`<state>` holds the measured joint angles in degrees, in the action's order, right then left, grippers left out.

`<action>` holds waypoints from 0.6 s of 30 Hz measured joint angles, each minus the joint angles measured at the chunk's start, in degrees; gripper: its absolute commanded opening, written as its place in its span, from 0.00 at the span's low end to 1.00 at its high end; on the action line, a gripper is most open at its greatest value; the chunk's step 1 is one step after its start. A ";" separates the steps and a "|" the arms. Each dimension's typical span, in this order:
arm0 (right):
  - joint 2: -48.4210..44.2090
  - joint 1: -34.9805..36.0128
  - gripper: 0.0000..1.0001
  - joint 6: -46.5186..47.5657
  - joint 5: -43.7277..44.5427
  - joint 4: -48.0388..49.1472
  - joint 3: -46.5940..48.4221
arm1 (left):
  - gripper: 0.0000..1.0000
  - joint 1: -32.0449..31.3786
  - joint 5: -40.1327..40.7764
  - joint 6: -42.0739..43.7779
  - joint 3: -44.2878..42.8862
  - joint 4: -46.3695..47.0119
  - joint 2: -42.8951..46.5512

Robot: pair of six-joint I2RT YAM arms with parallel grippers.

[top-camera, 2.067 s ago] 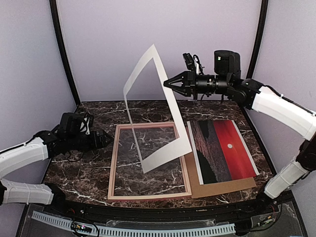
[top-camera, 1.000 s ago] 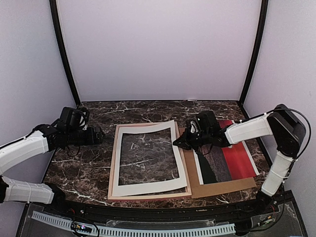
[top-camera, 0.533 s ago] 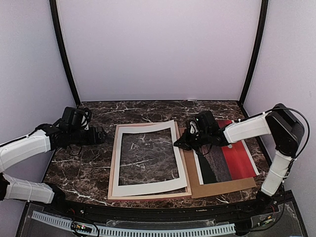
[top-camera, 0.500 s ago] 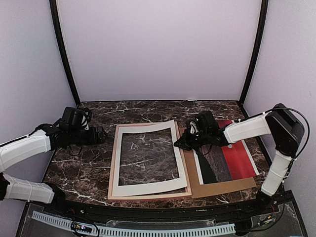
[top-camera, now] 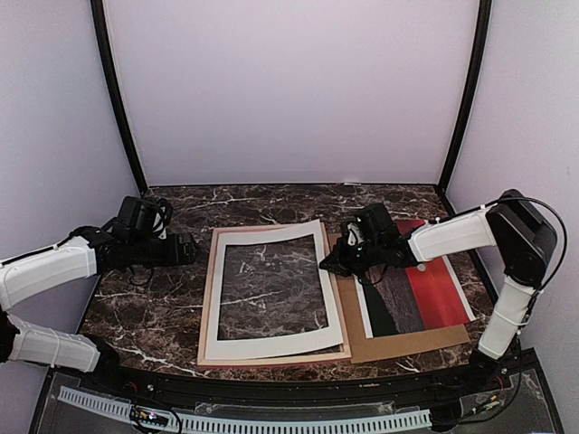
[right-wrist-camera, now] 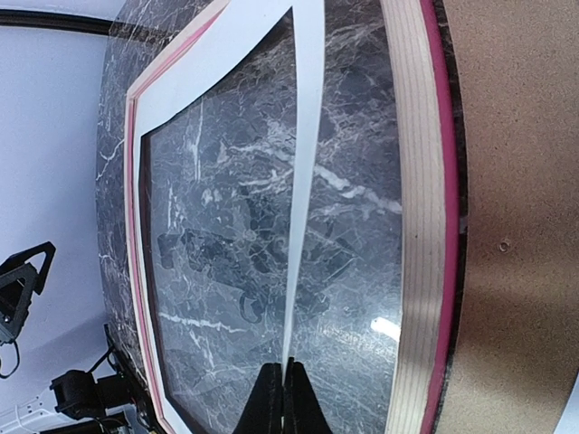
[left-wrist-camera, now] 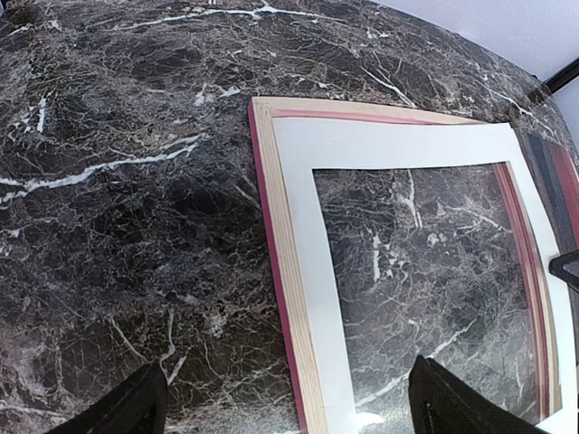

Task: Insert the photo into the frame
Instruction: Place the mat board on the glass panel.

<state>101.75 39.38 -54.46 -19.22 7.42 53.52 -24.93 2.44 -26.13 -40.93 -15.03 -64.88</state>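
The frame (top-camera: 271, 359) lies flat at mid-table, pale wood back up, pink edge showing (left-wrist-camera: 280, 262). A white mat border with a large window (top-camera: 268, 344) lies on it, slightly skewed. My right gripper (top-camera: 327, 263) is low at the frame's right side, shut on the mat's right strip (right-wrist-camera: 303, 163), which it pinches edge-on at its fingertips (right-wrist-camera: 283, 389). The photo (top-camera: 434, 289) lies face up to the right, partly under the right arm. My left gripper (top-camera: 192, 249) is open and empty just off the frame's left edge, its jaws wide apart (left-wrist-camera: 288, 411).
A brown backing board (top-camera: 407, 342) lies under the photo and touches the frame's right side (right-wrist-camera: 516, 181). The dark marble table (top-camera: 145, 307) is bounded by pale walls and black corner posts (top-camera: 116, 99).
The right gripper has brought the white mat down from high in the air onto the frame. In the last second it has hardly moved; the left gripper has edged toward the frame.
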 measured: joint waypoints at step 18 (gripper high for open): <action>2.32 0.22 0.43 4.83 1.29 -5.90 4.48 | 0.96 -0.48 -0.09 0.00 0.00 0.17 -0.04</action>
<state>104.07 39.59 -49.63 -17.93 1.52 58.00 -25.41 2.35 -26.13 -40.93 -14.85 -64.93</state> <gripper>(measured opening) 0.377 0.961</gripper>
